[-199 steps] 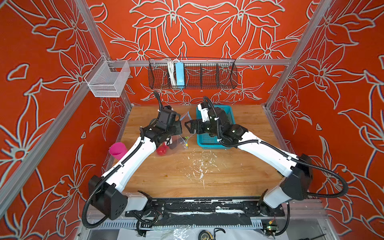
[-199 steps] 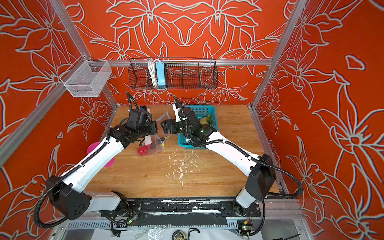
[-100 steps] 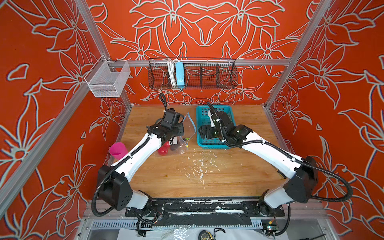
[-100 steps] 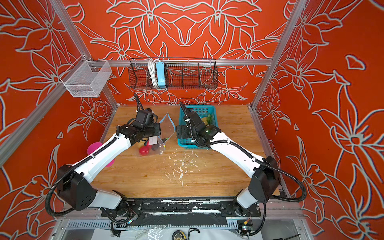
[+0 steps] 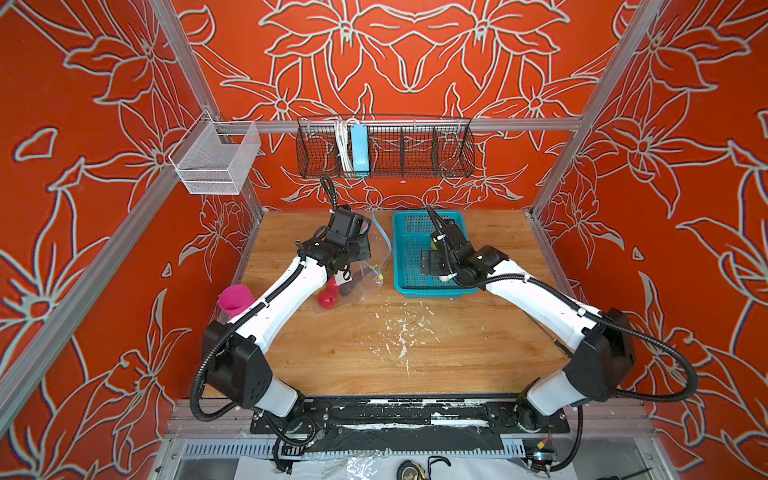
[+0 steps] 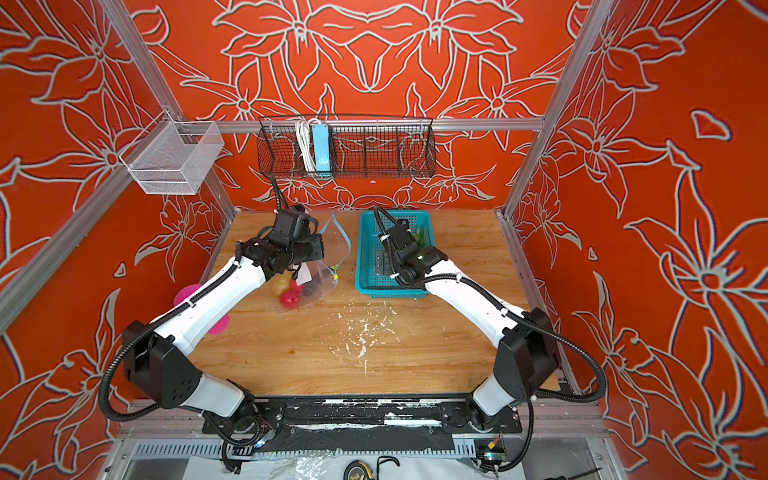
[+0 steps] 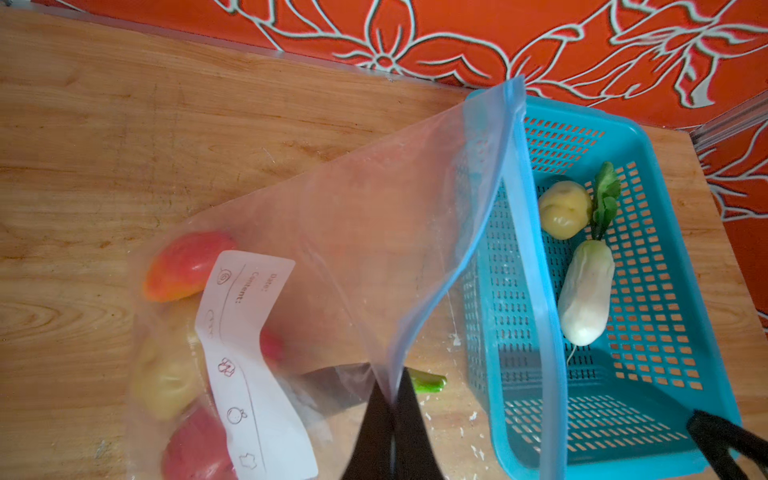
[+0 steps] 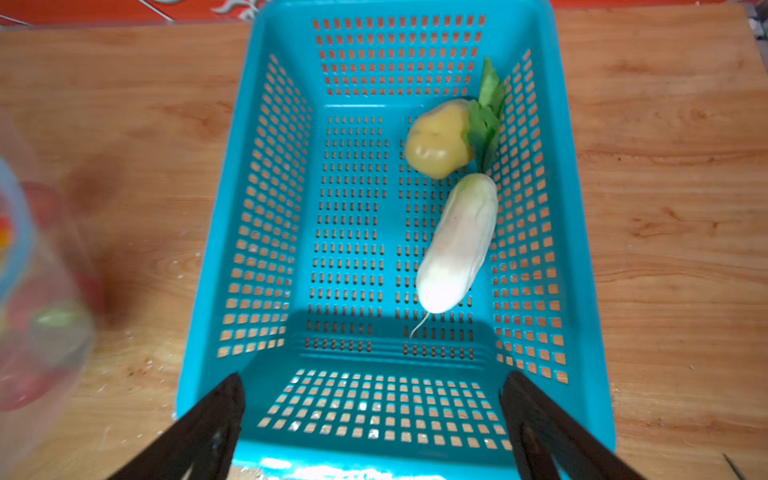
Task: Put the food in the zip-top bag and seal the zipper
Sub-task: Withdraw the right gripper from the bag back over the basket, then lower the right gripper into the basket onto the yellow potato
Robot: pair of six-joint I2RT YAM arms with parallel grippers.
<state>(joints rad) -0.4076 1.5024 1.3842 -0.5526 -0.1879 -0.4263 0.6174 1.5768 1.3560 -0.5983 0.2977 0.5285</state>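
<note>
Top views both show the zip-top bag (image 5: 360, 277) on the wooden table (image 5: 415, 353) just beside the teal basket (image 5: 415, 291), its mouth lifted and a red apple (image 5: 326, 300) inside. Left wrist view: the left gripper (image 7: 392, 401) has its jaws pressed together, pinching one lip of the bag's mouth, and the zipper (image 7: 530, 257) is unsealed. Right wrist view: the right gripper (image 8: 374, 380) hangs over the basket, jaws spread and empty, near the radish (image 8: 457, 245) and a potato (image 8: 438, 139).
</note>
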